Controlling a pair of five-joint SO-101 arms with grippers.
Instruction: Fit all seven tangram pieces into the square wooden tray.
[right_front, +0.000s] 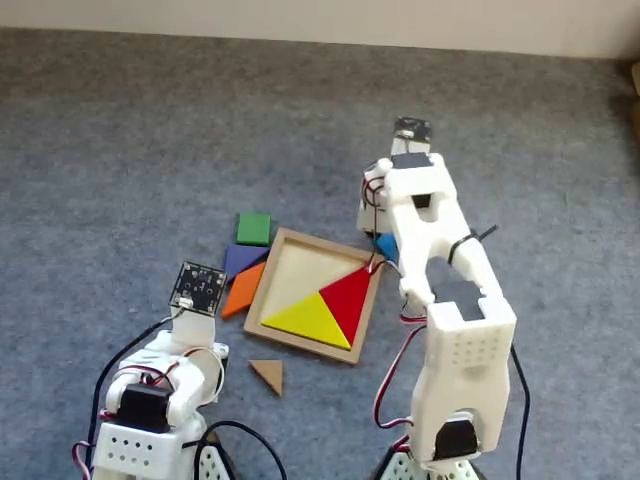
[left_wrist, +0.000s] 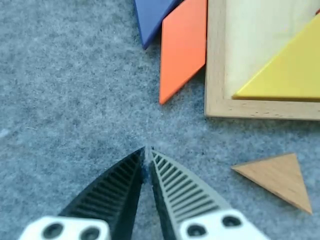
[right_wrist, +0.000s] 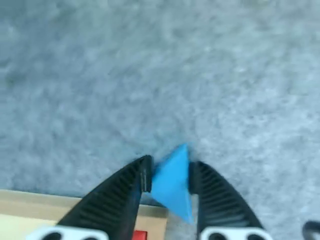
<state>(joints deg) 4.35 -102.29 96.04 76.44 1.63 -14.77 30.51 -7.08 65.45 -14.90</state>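
Wood makes up the square tray (right_front: 300, 268), a pale frame lying cornerwise on the fuzzy grey carpet (right_front: 150, 150). Two smooth flat pieces sit inside it, a yellow triangle (right_front: 310, 318) and a red triangle (right_front: 350, 292), meeting along one edge; the rest of the tray floor is bare. Just outside its left rim lie a green square (right_front: 254, 228), an indigo triangle (right_front: 240, 260) and an orange parallelogram (right_front: 243, 290), the last two touching. A small tan triangle (right_front: 268, 375) rests apart, below the tray.

At the tray's upper right corner the right gripper (right_wrist: 169, 172) is closing its ribbed fingers on a sky-blue triangle (right_wrist: 172, 182). The left gripper (left_wrist: 146, 155) sits over bare carpet near the tan triangle, ribbed tips pressed together on nothing.
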